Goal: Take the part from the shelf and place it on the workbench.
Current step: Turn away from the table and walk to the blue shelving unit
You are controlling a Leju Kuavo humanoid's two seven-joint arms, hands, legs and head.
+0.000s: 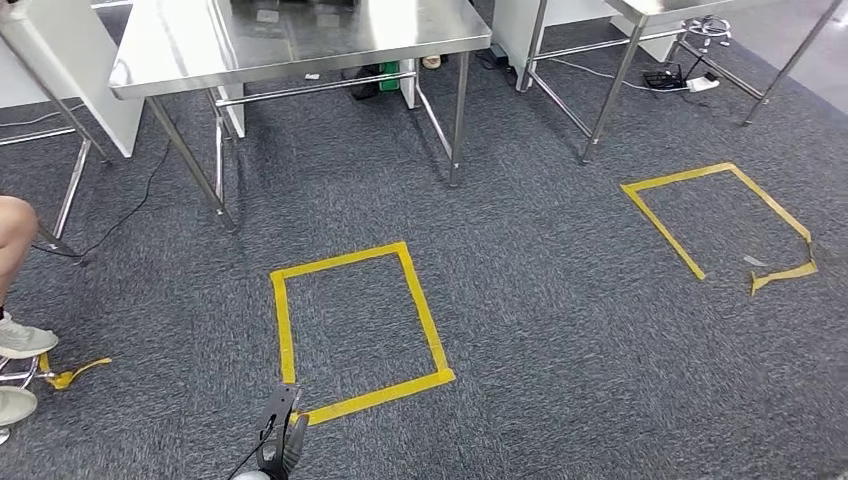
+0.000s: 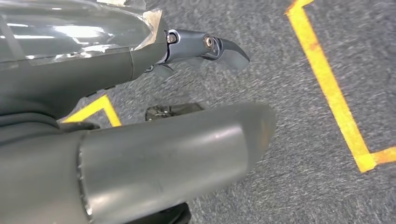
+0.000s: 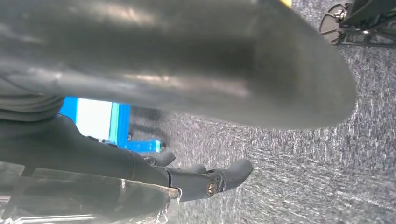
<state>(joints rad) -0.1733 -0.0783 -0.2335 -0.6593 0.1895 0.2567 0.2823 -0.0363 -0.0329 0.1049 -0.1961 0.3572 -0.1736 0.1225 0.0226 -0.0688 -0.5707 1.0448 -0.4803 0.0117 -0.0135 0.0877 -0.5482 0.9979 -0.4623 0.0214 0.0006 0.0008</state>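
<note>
Floor: grey carpet [image 1: 560,300] runs under everything, with a yellow tape square [image 1: 355,330] just ahead of me and a second tape square [image 1: 720,220] off to my right.
Tables: a steel table [image 1: 300,40] stands beyond the near square, and another steel table [image 1: 650,10] stands farther right; either could be the workbench, I judge, but I cannot tell which.
Person: someone's leg and shoes [image 1: 15,340] sit at my far left.
My left hand [image 1: 280,440]: it hangs low beside me over the carpet, near the corner of the tape square; in the left wrist view its fingers [image 2: 224,49] stretch out loosely apart from the thumb, holding nothing.
My right hand [image 3: 205,179]: it hangs at my side, fingers [image 3: 238,170] a little curled, thumb apart, nothing in it; a blue frame [image 3: 107,123] stands behind it.
Part: I see no shelf and no part from here, so I cannot say which way it lies or how its long axis runs.
Coming move: I judge the task barely begun; I must turn or walk until the shelf comes into view, and neither hand can be called nearer until then.
</note>
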